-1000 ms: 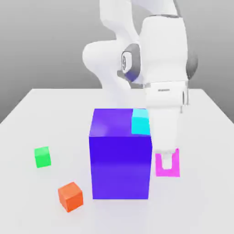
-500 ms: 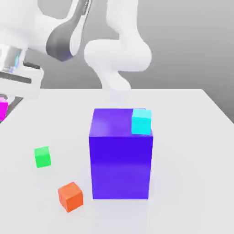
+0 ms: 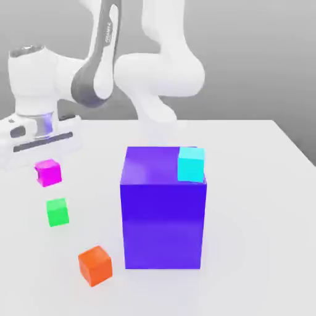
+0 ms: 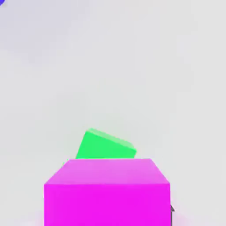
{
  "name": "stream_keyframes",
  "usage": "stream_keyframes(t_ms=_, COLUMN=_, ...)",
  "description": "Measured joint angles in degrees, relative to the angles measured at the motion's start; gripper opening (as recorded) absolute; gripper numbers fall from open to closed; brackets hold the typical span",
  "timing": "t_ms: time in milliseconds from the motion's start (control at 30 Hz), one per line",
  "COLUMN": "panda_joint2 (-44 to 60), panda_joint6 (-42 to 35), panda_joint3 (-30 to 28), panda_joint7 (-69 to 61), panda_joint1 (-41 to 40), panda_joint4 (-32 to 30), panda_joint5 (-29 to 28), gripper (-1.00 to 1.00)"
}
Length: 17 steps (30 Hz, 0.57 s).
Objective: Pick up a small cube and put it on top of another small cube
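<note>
four small cubes (image 3: 48, 172), one big blue block (image 3: 163, 210).

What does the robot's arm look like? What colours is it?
The arm is smooth, shiny white with fat rounded parts, and dark grey at the bends. Its hand is a flat white block with a dark stripe along the side and a bluish-grey ring above.

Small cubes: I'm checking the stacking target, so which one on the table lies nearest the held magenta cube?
The small bright green cube, just below the magenta cube in the exterior view; the orange cube lies farther off.

Held cube (image 3: 47, 172) hangs above the other cube (image 3: 57, 212), apart.
</note>
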Motion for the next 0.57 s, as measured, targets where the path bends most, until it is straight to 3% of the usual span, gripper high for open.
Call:
stream_keyframes(t_ms=300, panda_joint2=9.2, panda_joint6=8.6, panda_joint3=-4.4, panda_joint7=-8.1, panda_joint1=7.4, panda_joint4=0.1, panda_joint5=11.6, gripper=-1.00)
stream_keyframes(t_ms=400, panda_joint2=13.6, panda_joint6=12.2, panda_joint3=-4.8, panda_joint7=-14.3, panda_joint1=10.5, panda_joint4=-0.1, panda_joint5=20.5, gripper=-1.00)
stream_keyframes(t_ms=467, panda_joint2=16.9, panda_joint6=14.4, panda_joint3=-2.0, panda_joint7=-20.3, panda_joint1=9.7, panda_joint4=-0.2, panda_joint5=29.2, gripper=-1.00)
stream_keyframes(t_ms=500, panda_joint2=18.4, panda_joint6=15.4, panda_joint3=0.1, panda_joint7=-23.1, panda_joint1=8.9, panda_joint4=-0.2, panda_joint5=33.3, gripper=1.00)
stream_keyframes(t_ms=567, panda_joint2=18.4, panda_joint6=15.4, panda_joint3=0.1, panda_joint7=-23.1, panda_joint1=8.9, panda_joint4=-0.2, panda_joint5=33.3, gripper=1.00)
